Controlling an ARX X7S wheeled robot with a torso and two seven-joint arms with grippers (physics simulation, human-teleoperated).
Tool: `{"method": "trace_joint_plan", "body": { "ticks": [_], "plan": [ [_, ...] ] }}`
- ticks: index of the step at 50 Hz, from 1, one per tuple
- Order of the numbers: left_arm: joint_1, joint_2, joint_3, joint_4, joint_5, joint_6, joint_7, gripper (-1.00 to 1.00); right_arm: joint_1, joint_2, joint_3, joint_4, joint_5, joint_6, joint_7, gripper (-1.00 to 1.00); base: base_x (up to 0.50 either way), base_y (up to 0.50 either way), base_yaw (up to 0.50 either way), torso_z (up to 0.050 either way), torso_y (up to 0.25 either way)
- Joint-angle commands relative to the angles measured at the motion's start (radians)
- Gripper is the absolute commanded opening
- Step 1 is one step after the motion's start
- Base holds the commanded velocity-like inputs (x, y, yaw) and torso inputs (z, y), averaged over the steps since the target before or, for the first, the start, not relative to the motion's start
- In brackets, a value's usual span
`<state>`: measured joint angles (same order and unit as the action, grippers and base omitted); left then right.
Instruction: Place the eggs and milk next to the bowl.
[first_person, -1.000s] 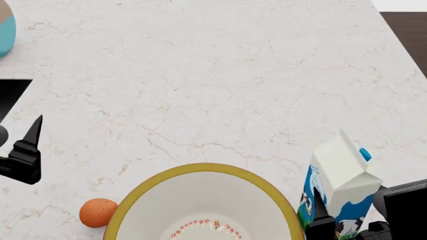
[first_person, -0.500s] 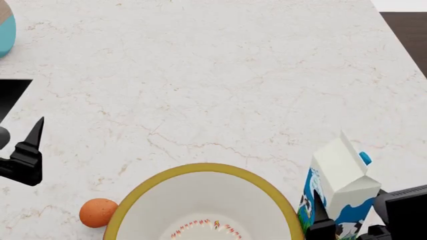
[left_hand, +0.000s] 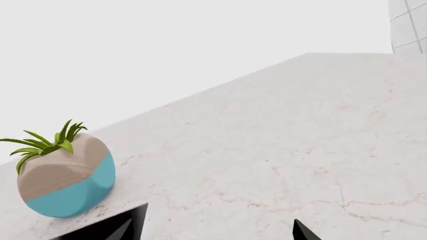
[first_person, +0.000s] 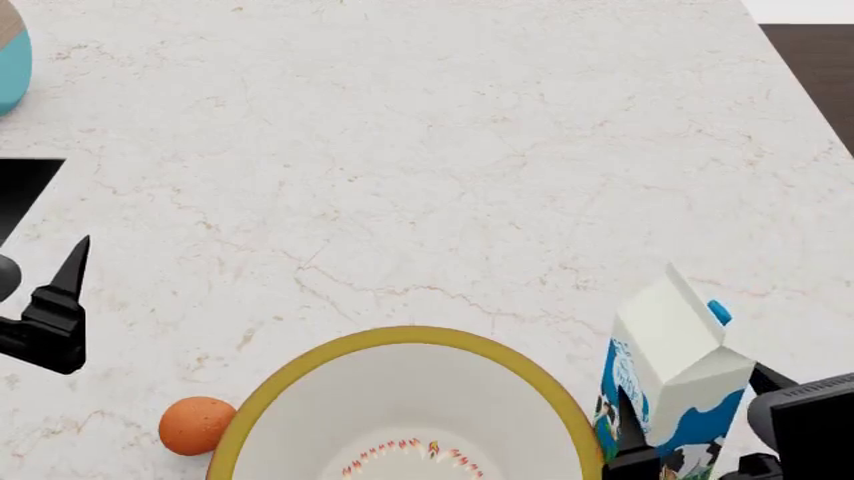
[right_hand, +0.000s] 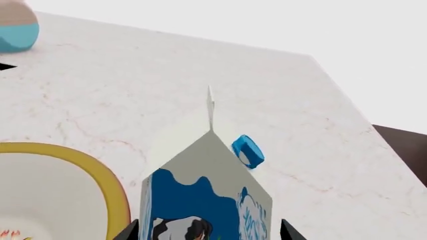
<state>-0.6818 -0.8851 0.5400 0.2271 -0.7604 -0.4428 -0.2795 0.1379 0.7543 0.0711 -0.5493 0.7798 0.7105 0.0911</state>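
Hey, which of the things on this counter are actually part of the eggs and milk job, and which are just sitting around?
Part of the job:
- egg
- milk carton, between the right gripper fingers
- bowl

Just lying about:
- teal and brown planter
- marble counter underneath

The worktop (first_person: 441, 150) looks like pale polished stone with fine tan veins. The milk carton (first_person: 674, 385) seems matt printed card with a blue plastic cap (right_hand: 248, 151). The bowl (first_person: 287, 395) looks like smooth glazed ceramic; the egg (first_person: 195, 424) is smooth and matt. The end effector (first_person: 54, 310) is matt black, perhaps plastic.
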Motion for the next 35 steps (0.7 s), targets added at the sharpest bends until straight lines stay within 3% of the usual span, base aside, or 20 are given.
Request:
{"method": "trace_joint_plan", "body": {
  "ticks": [1,35],
  "plan": [
    [-0.003,0.019,-0.048,-0.011,0.017,0.029,0.001,1.0,0.003,0.005,0.068,-0.052,0.02,0.04,-0.004,1.0,0.0,0.0,0.0,0.0,0.0],
    [-0.004,-0.004,-0.075,0.017,-0.004,0.031,-0.002,1.0,0.217,0.119,0.211,-0.185,0.309,0.226,0.14,1.0,0.0,0.0,0.0,0.0,0.0]
  ]
}}
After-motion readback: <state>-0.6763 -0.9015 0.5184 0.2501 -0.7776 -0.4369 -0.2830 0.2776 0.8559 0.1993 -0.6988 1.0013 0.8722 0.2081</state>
